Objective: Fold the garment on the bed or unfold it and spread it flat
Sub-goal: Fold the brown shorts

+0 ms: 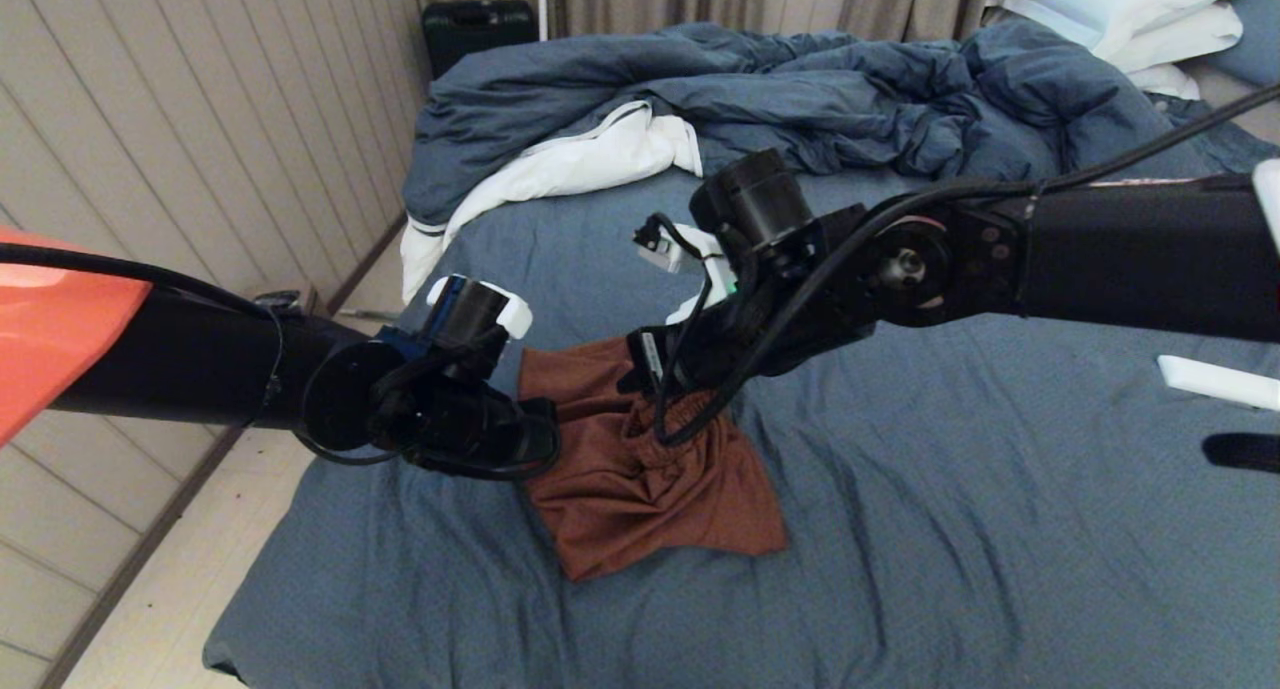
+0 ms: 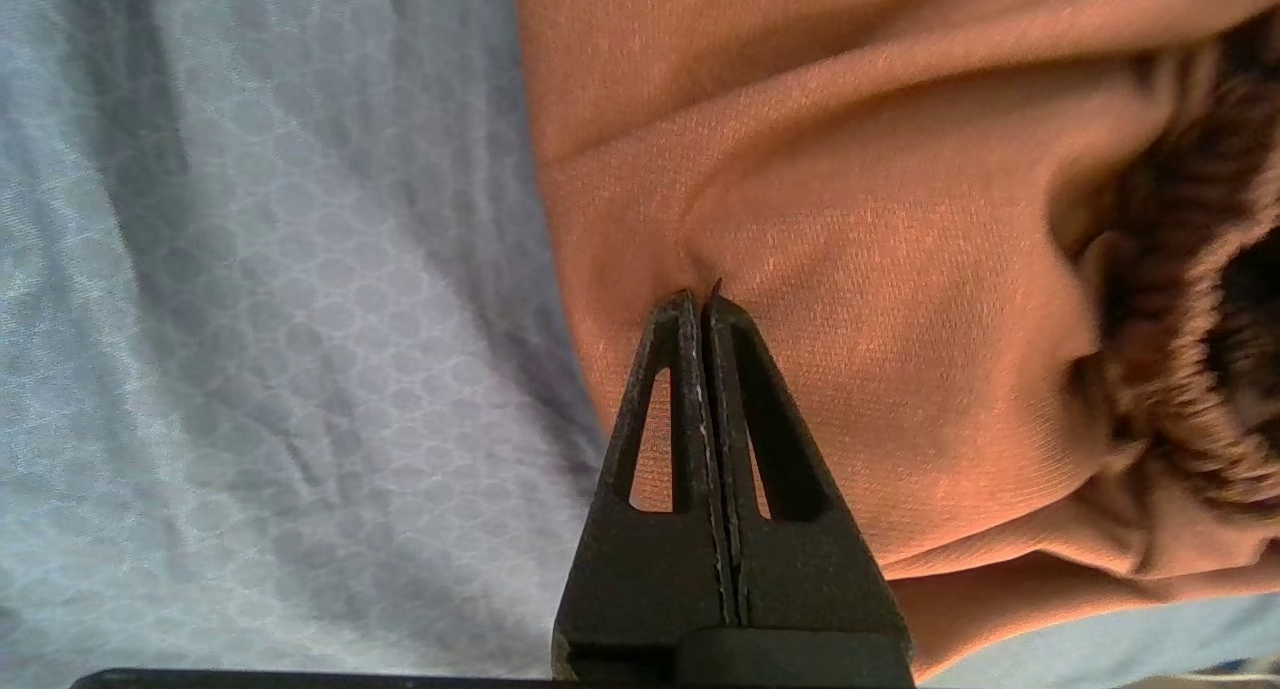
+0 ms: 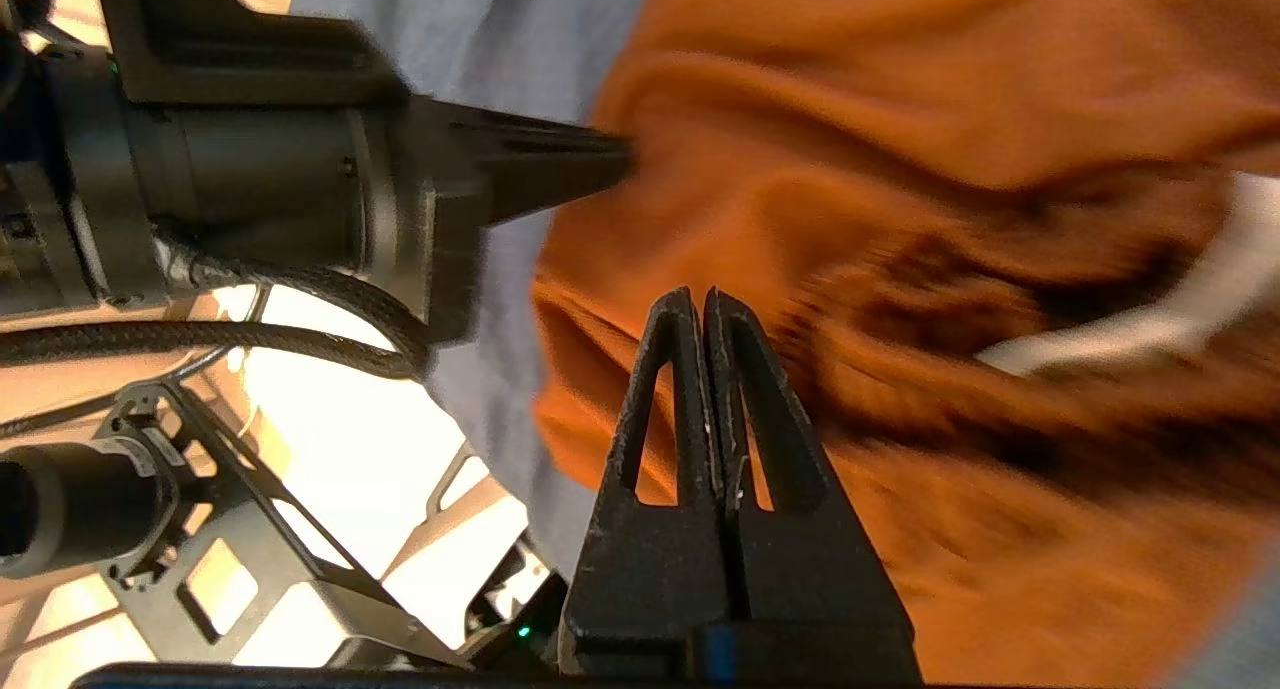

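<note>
The garment (image 1: 640,479), rust-brown shorts, lies bunched on the slate-blue sheet of the bed (image 1: 950,529), its gathered waistband (image 2: 1170,369) facing up. My left gripper (image 2: 700,294) is at the garment's left edge, shut, pinching a small pucker of the cloth; it shows in the head view (image 1: 545,424) and in the right wrist view (image 3: 600,159). My right gripper (image 3: 697,294) hangs shut over the garment's upper middle near the waistband (image 1: 640,374), with nothing seen between its fingers. A blurred pale streak crosses the waistband in the right wrist view.
A rumpled blue duvet (image 1: 800,99) with white lining (image 1: 580,164) fills the far bed. White pillows (image 1: 1130,19) are at the back right. A black suitcase (image 1: 478,29) stands by the wall. The bed's left edge drops to the floor (image 1: 150,589).
</note>
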Robot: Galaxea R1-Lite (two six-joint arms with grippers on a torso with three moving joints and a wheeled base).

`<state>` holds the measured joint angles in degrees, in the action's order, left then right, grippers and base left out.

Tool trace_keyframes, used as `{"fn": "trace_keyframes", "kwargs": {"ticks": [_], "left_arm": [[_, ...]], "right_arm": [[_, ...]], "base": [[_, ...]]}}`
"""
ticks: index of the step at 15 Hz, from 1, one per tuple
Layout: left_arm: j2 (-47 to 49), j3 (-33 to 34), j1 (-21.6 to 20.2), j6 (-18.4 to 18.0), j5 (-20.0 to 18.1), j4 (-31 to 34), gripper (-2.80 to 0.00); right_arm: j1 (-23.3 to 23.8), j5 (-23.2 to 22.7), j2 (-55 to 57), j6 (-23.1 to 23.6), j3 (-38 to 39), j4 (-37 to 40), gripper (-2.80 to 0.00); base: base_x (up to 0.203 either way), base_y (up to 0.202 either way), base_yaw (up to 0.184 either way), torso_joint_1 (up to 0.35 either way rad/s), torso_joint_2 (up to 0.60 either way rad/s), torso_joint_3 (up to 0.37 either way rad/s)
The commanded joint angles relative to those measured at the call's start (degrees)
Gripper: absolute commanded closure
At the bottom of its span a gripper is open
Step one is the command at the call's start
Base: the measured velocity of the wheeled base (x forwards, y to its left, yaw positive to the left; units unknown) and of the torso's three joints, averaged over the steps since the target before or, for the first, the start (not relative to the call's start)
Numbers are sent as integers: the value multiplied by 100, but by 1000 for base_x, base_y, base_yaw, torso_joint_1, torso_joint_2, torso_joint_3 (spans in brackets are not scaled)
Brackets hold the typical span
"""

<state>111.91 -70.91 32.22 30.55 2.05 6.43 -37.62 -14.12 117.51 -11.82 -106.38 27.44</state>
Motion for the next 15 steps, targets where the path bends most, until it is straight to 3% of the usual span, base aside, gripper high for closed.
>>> {"fn": "trace_keyframes", "kwargs": {"ticks": [1,8,12,15], "left_arm": [[-6,24,-64,79,-26,-10,0],[-83,130,-181,82,-30,-80,0],[-82,165,-190,82,-30,-89,0],[-84,174,-190,82,-38,-89,0]], "right_arm": [[-214,47,390,-59,-393,365,0],[-109,166,258,25,120,543,0],[349,578,189,243,587,511,0],[830,645,-221,379,1106,484,0]], "base": [[0,0,0,0,0,0],[0,0,0,0,0,0],[0,0,0,0,0,0],[0,0,0,0,0,0]]}}
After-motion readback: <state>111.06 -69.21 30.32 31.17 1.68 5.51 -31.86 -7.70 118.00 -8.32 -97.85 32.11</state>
